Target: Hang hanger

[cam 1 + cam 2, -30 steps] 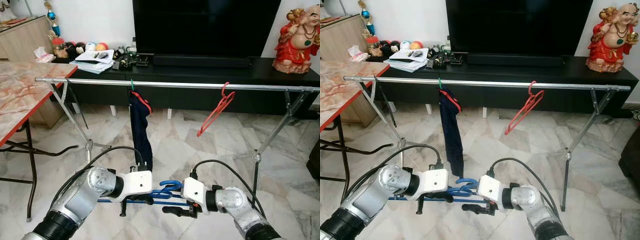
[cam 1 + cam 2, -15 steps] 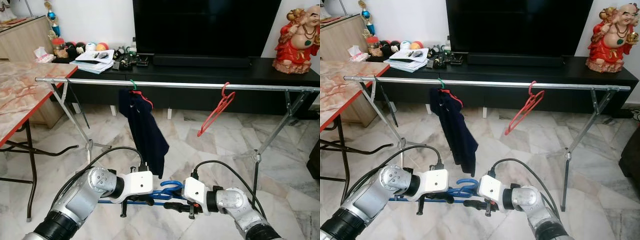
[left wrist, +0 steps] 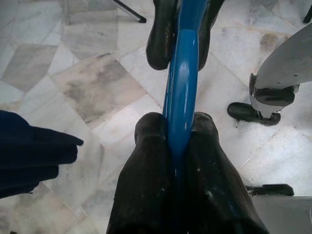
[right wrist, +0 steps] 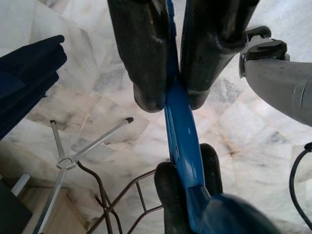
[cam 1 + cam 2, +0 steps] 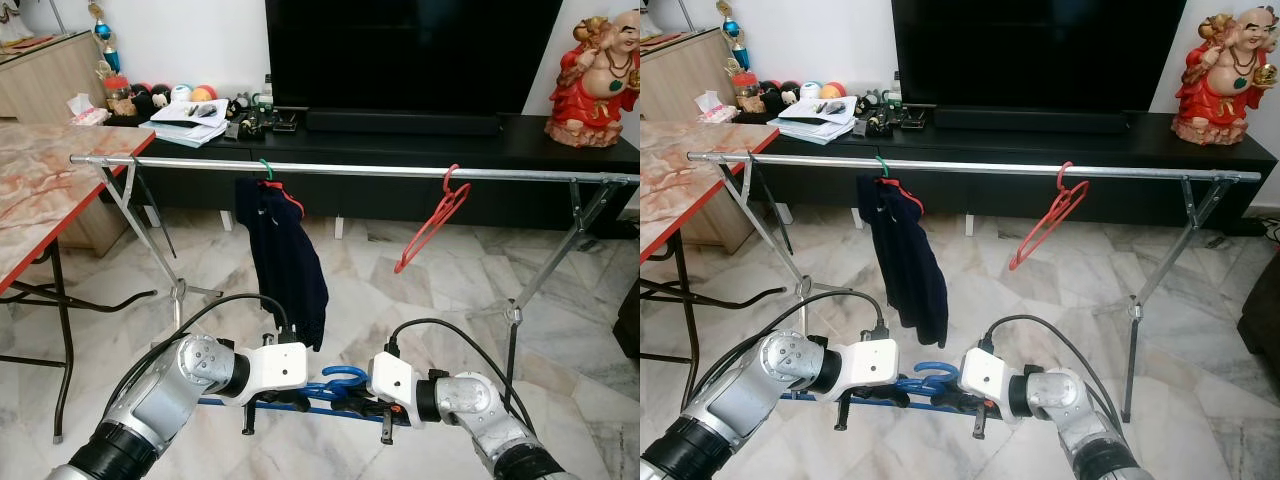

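A blue hanger (image 5: 335, 385) is held low in front of me, above the marble floor, its hook curling up between my two arms. My left gripper (image 5: 288, 399) is shut on its bar from the left, and in the left wrist view the bar (image 3: 181, 92) runs between the fingers (image 3: 146, 185). My right gripper (image 5: 362, 404) is shut on the same bar from the right, its fingers (image 4: 141, 53) pinching the blue plastic (image 4: 181, 126). Beyond stands the silver clothes rail (image 5: 360, 170), at about chest height.
On the rail hang a navy garment (image 5: 288, 258) on a green-hooked hanger and a bare red hanger (image 5: 432, 222). A red-edged marble table (image 5: 40, 190) stands at left. Behind the rail are a black TV console (image 5: 520, 150), a TV and a red statue (image 5: 598, 75).
My right gripper has stayed at the hanger and is shut on its bar. The navy garment swung out to the right and now hangs spread. The left gripper has kept its hold.
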Controlling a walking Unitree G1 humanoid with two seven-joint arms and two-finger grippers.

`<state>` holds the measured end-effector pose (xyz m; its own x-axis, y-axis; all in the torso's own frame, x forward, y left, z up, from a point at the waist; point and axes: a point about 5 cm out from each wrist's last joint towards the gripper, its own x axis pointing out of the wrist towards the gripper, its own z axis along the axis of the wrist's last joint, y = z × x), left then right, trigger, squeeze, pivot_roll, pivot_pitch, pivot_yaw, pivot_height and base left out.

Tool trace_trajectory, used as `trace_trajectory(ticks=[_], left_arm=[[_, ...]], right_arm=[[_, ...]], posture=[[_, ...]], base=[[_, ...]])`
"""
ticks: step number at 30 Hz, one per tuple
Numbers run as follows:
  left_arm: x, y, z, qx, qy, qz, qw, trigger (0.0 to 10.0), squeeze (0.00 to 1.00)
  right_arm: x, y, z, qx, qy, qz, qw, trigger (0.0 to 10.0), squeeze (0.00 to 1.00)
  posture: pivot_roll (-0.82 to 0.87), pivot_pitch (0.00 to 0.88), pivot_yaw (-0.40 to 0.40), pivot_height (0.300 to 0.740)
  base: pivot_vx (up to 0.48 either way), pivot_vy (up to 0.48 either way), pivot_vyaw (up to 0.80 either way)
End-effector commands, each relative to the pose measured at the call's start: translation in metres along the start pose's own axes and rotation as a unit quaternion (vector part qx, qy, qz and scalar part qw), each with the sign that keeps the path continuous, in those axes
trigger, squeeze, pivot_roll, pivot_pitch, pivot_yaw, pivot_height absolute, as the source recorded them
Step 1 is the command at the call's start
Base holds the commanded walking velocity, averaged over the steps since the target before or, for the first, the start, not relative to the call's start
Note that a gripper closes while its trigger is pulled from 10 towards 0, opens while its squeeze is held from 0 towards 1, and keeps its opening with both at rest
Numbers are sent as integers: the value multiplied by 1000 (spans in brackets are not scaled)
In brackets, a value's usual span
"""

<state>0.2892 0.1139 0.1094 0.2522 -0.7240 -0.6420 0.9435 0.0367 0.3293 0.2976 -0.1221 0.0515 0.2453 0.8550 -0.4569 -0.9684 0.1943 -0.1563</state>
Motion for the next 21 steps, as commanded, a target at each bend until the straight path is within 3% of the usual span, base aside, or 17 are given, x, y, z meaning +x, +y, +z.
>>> trace_trajectory(ticks=[1,8,9,10,15,21], left_arm=[[-2,9,25,23,-64,27,997,10000,0],[-3,13,30,13,-89,40,995,10000,0],[-4,13,30,8,-93,37,995,10000,294],[-4,13,30,3,-100,34,994,10000,1000],[-7,10,25,-9,-95,18,995,10000,1000],[-17,3,14,-32,-81,-15,996,10000,1000]], right_arm=[[5,0,3,5,-6,0,1000,0,0],[2,0,-1,9,2,-3,1000,0,0],[2,0,-2,9,5,-3,1000,0,0],[0,0,-3,10,9,-3,1000,0,0],[-3,5,-17,-2,62,-3,998,0,0],[-6,18,-38,20,105,0,994,0,0]], posture=[[115,1,23,740],[113,0,23,740],[113,0,23,740],[113,0,23,740],[106,0,24,740],[112,0,24,740]], base=[[0,0,0],[0,0,0],[0,0,0],[0,0,0],[0,0,0],[0,0,0]])
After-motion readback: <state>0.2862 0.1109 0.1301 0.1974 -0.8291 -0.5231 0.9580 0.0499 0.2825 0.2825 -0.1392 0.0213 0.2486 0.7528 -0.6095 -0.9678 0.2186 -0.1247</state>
